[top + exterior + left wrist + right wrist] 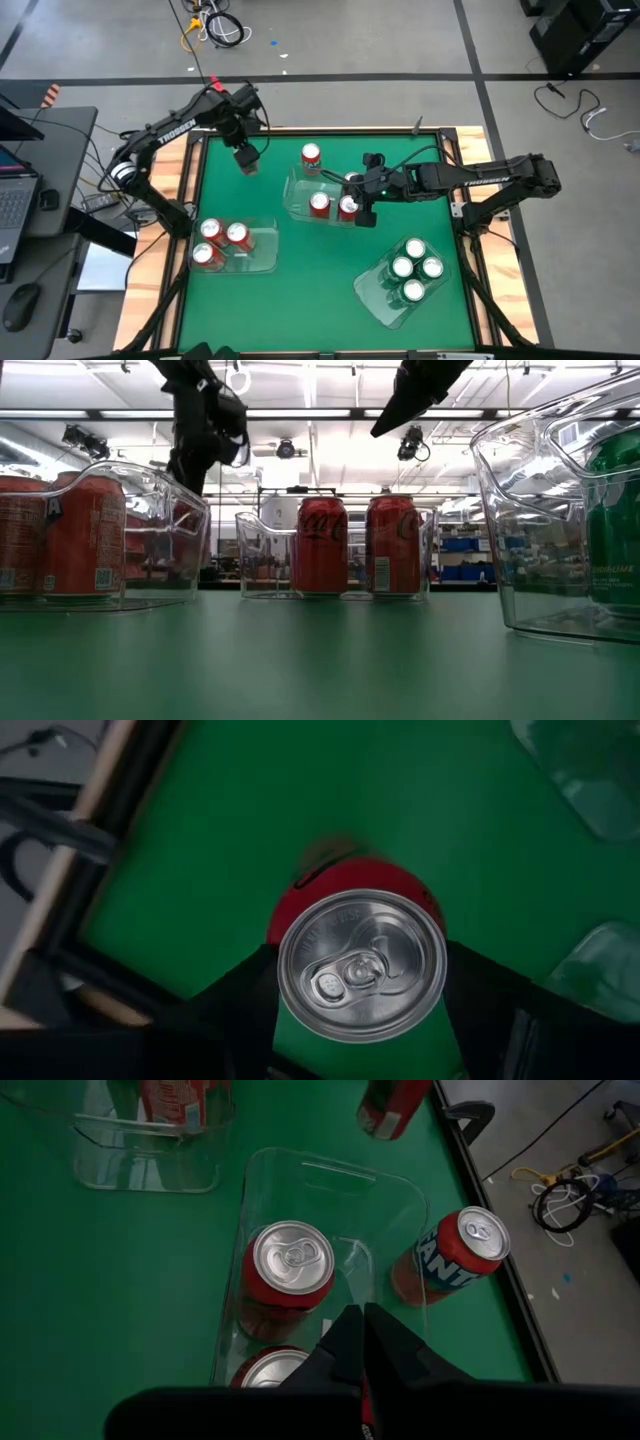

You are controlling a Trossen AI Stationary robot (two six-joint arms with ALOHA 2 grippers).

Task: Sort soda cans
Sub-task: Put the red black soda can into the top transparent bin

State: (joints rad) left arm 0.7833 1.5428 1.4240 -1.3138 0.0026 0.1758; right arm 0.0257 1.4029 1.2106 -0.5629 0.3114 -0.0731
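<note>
Three clear plastic bins sit on my green table (300, 290), listed from largest item down; the table mat fills the wooden frame, with the left arm reaching in from the far left corner and the right arm from the right edge; the right-hand bin (395, 290), near the right front, holds four green cans (415, 270) standing upright; the left-hand bin (255, 250), near the left front, holds three red cans (222, 243), also upright; the middle bin (300, 195), toward the far side of the table, holds three red cans (332, 205), two of them side by side, seen in the low view as two red bodies behind its clear wall; one further red can (311, 155) stands on the mat just beyond the middle bin's far wall, outside it, and in the right wrist view it shows blue lettering; the left gripper (246, 160) hangs above the mat at the far left, well apart from the bins, and pinches a red can (350, 930) between its fingers, silver top facing my wrist camera; the right gripper (362, 208) hovers above the middle bin's right end, over the cans, its fingers (345, 1345) pressed together with nothing between them.
</note>
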